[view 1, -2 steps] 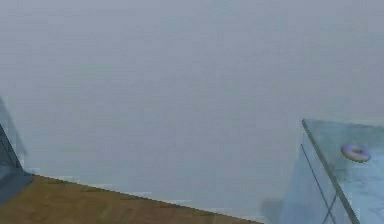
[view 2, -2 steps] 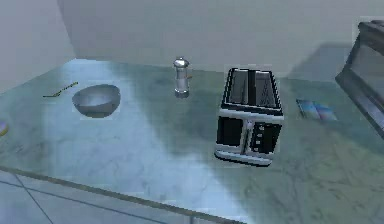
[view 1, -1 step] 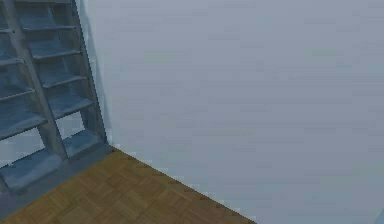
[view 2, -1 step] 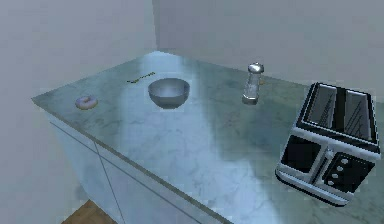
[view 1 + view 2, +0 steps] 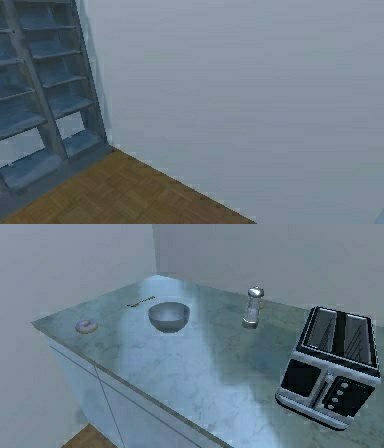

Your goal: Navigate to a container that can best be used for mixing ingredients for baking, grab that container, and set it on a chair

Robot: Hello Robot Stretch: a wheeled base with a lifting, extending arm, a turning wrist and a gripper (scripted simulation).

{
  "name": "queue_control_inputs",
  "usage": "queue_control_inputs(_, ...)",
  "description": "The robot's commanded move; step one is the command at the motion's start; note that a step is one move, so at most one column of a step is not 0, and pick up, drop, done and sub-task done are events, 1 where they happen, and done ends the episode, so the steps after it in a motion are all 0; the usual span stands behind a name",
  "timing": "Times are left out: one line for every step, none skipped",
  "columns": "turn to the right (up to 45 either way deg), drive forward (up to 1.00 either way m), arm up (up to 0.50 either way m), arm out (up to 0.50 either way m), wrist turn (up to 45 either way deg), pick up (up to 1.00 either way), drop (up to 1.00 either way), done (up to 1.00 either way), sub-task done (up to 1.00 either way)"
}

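On the marble counter [image 5: 215, 364] in the arm side view sits the task's thing, a grey bowl [image 5: 169, 316], upright, toward the back part of the top and apart from everything else. Gripper state: cannot tell from these pictures.

Risks, as I judge them:
- The bowl is round and smooth-walled, so a grab on its thin rim could slip or tip it, and a nudge would likely slide it on the slick top.
- A shaker [image 5: 253, 307] stands near, to the bowl's right. A reach that comes in wide could knock it over.
- A toaster [image 5: 330, 366] sits at the near-right edge, bulky, and could be clipped.
- In the forward view a wall [image 5: 250, 100] and blue shelving [image 5: 45, 90] are close ahead. Driving on risks a bump.

Containers: the bowl looks empty, though the shaded inside makes that uncertain. Shaker contents can't be made out. A small pinkish disc [image 5: 87, 326] lies left of the bowl.
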Motion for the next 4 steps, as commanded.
queue_control_inputs(0.0, 0.0, 0.38, 0.0, 0.0, 0.0, 0.0, 0.0, 0.0)
queue_control_inputs(0.0, 0.0, 0.0, 0.44, 0.0, 0.0, 0.0, 0.0, 0.0)
queue_control_inputs(0.0, 0.0, 0.0, 0.0, 45.0, 0.0, 0.0, 0.0, 0.0)
queue_control_inputs(0.0, 0.0, 0.0, 0.0, 45.0, 0.0, 0.0, 0.0, 0.0)
